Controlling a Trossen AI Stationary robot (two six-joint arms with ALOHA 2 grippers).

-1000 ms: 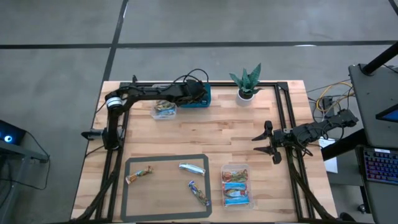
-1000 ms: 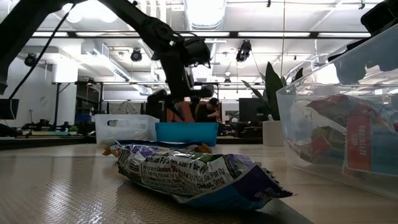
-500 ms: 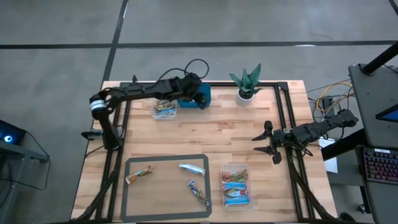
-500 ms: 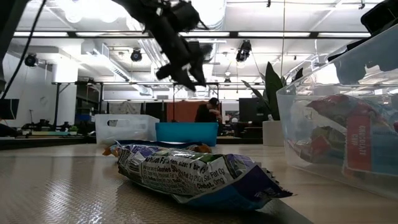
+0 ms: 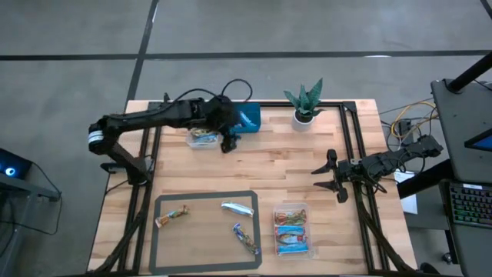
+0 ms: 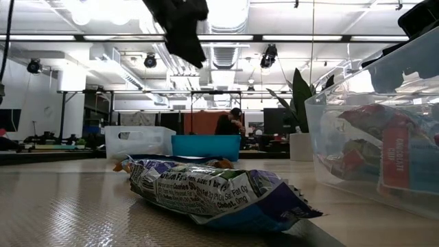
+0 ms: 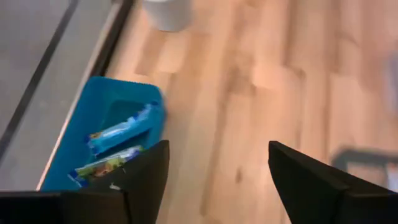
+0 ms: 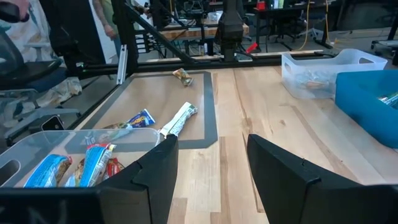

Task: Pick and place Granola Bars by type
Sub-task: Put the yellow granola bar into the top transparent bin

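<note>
Three granola bars lie flat on a grey-bordered mat: a brownish one (image 5: 172, 216), a silvery-white one (image 5: 237, 208) and a blue-mixed one (image 5: 246, 238). More bars lie in the teal bin (image 5: 247, 119), where blue wrappers (image 7: 121, 130) show, in the far clear tub (image 5: 204, 136) and in the near clear tub (image 5: 293, 228). My left gripper (image 5: 228, 142) (image 7: 217, 162) hangs open and empty above the wood, just on the near side of the teal bin. My right gripper (image 5: 323, 178) (image 8: 211, 149) waits open over the table's right part.
A potted plant (image 5: 305, 115) stands at the far edge, right of the teal bin. Black frame rails run along the table's left, far and right sides. Bare wood lies between the far containers and the mat. People and desks show in the room behind.
My left gripper has risen out of the teal bin and drawn back toward the table's near edge, now hanging above the wood beside the bin; in the low view it has climbed to the top of the picture. Its arm has swung leftward.
</note>
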